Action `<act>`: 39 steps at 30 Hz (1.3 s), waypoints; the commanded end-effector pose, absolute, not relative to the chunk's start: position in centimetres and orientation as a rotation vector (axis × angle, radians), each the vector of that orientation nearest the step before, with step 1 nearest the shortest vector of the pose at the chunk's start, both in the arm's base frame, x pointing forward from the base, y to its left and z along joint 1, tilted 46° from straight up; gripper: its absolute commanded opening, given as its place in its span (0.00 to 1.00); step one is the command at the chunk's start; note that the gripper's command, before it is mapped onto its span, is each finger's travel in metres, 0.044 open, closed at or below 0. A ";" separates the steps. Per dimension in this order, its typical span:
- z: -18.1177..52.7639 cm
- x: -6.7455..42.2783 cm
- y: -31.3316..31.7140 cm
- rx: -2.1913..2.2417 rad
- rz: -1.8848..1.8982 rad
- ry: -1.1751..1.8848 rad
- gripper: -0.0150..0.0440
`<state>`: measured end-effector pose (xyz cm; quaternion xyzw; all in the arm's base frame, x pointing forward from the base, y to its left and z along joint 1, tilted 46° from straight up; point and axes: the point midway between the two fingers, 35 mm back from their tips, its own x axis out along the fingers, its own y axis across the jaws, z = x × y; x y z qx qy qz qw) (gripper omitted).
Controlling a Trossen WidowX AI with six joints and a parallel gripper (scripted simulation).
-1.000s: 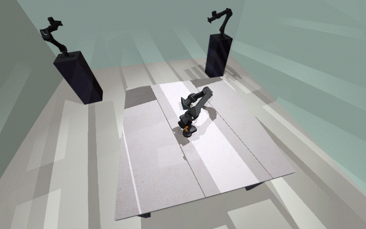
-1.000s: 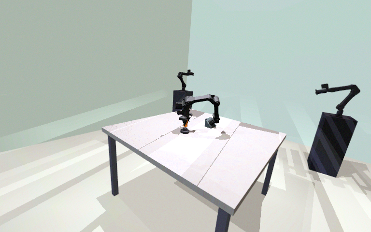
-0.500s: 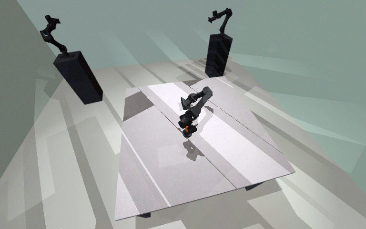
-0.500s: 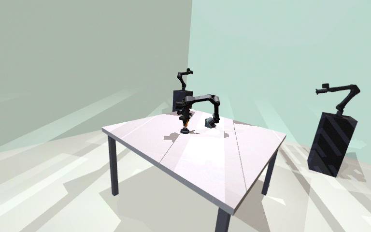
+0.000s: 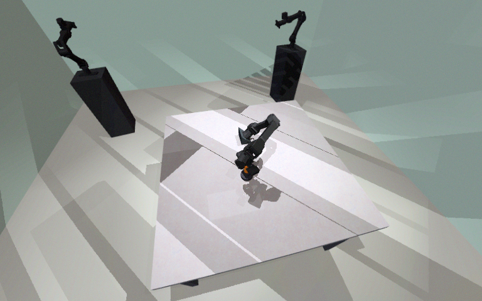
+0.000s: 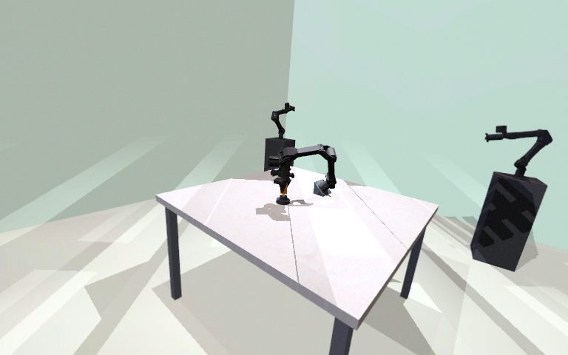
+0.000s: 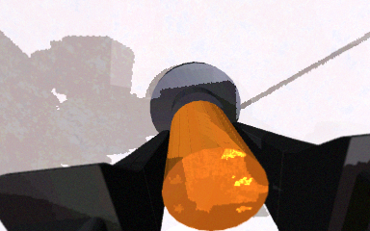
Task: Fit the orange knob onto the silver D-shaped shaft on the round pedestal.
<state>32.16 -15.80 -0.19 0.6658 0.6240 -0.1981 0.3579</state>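
Observation:
My gripper (image 7: 200, 133) (image 5: 245, 165) (image 6: 285, 187) is shut on the orange knob (image 7: 212, 168) (image 5: 245, 167) (image 6: 285, 190) and holds it upright. The knob stands right over the round pedestal (image 7: 166, 96) (image 5: 248, 174) (image 6: 282, 200), its lower end at the pedestal's middle. The silver shaft is hidden behind the knob. I cannot tell how far down the knob sits; in the exterior view its orange body shows above the pedestal.
The white table (image 5: 199, 227) (image 6: 347, 255) bears the arm's base (image 5: 243, 136) (image 6: 321, 188) behind the pedestal. Two dark stands with camera arms (image 5: 103, 101) (image 5: 287, 71) stand on the floor beyond the table.

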 end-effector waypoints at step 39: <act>-0.2 32.1 -15.8 1.570 -0.329 1.599 0.25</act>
